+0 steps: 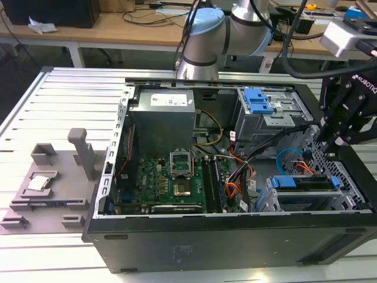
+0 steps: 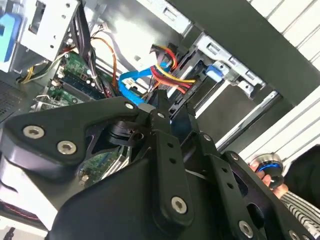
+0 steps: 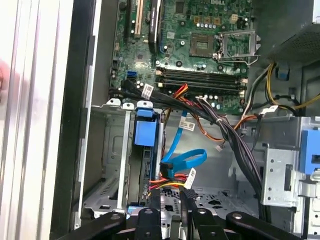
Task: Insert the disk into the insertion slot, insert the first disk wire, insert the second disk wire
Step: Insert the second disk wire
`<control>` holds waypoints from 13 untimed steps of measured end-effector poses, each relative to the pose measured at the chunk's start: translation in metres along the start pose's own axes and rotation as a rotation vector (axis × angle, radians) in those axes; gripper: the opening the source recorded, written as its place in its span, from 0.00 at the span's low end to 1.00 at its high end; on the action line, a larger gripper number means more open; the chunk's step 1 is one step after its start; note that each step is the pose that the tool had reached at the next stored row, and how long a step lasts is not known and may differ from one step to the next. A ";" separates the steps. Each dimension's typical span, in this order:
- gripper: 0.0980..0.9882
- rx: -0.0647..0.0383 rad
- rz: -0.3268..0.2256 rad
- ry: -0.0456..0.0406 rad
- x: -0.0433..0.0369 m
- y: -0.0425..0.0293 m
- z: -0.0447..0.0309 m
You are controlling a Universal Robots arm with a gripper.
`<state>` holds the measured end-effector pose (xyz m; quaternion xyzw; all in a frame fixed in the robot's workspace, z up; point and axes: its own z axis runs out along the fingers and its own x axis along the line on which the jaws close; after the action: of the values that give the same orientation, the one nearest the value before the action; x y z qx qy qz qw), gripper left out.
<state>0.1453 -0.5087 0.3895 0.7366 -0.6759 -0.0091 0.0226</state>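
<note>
The disk [image 1: 306, 184] in its blue carrier sits inside the insertion slot [image 1: 268, 203], a grey perforated cage at the case's front on the exterior view's right. In the first wrist view the carrier's blue tab [image 3: 145, 132] shows between the cage walls [image 3: 107, 150]. A blue flat wire [image 3: 182, 160] and a red, yellow and black wire bundle [image 3: 172, 181] run to the disk's rear end. My gripper [image 3: 171, 192] hovers just behind those wire ends, open, with nothing between its fingers. In the second wrist view, my gripper [image 2: 175, 102] points at the same bundle [image 2: 170, 67] and blue wire [image 2: 130, 85].
A taller cage with a blue latch [image 1: 259, 100] stands behind the slot. The power supply [image 1: 162, 115] and motherboard [image 1: 171, 183] occupy the case's other half. A grey fixture holding a processor chip [image 1: 38, 183] lies outside, on the exterior view's left. A person's hand [image 2: 272, 175] is beside the case.
</note>
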 end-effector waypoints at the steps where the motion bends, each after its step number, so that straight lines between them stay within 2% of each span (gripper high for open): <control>1: 0.23 0.000 0.000 0.0008 -0.0011 0.0083 0.0025; 7: 0.23 -0.001 -0.037 0.0206 -0.0023 0.0211 0.0114; 13: 0.23 -0.002 -0.071 0.0431 -0.0027 0.0221 0.0195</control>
<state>0.1222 -0.5083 0.3710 0.7601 -0.6487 0.0053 0.0377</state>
